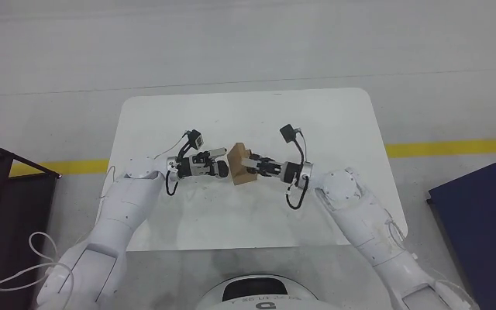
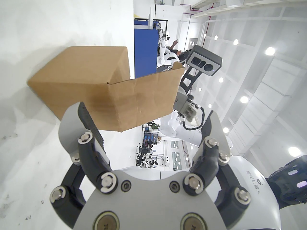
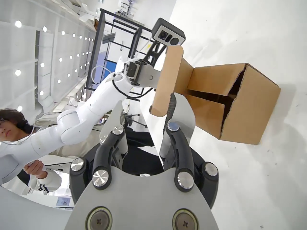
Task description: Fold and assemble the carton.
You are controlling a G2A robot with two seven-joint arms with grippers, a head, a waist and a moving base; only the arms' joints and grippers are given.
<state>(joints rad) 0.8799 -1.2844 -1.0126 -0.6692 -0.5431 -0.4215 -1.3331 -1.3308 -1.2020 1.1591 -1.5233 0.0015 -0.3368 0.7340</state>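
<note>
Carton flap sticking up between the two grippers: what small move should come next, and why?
Probably close the right gripper on the raised flap, ready to fold it down. The carton rests on the table with that flap standing up; its free end sits by the right gripper's open fingers, and the left gripper is open too, so nothing grips it.

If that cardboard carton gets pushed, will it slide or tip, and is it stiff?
Probably light: the carton is thin cardboard with gaping seams, so it likely slides on the smooth table. Its raised flap likely bends at the crease.
</note>
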